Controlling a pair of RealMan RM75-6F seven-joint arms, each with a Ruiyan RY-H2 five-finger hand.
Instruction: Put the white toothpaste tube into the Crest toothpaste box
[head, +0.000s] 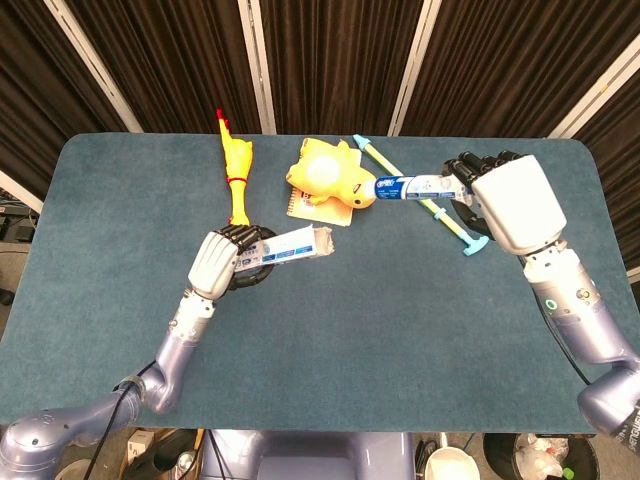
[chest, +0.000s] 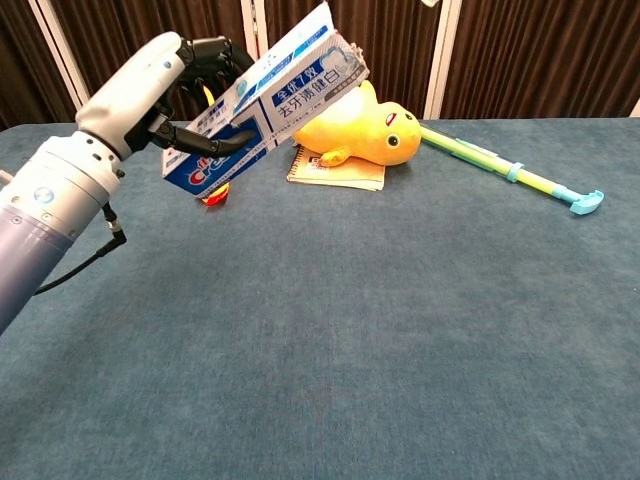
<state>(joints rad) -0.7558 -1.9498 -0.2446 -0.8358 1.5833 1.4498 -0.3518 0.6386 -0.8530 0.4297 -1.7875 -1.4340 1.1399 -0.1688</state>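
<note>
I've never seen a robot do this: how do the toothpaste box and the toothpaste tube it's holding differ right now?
The Crest box is a flat-sided carton, mostly blue and white; the toothpaste tube is slim, rounded and mostly white. The left hand holds the box; the right hand holds the tube. In the chest view the box tilts upward, while the tube is almost out of frame. Both are lifted off the table, ends facing.

Robot lab or test cell is being indicated, not a home. Worktop (head: 400, 330) is being covered in blue-grey carpet-like fabric, backed by dark curtains (head: 330, 60) with white frame struts (head: 255, 65). Unrelated props are being laid out as test items: rubber chicken (head: 236, 180), yellow plush duck (head: 330, 175), green-and-blue toy stick.
</note>
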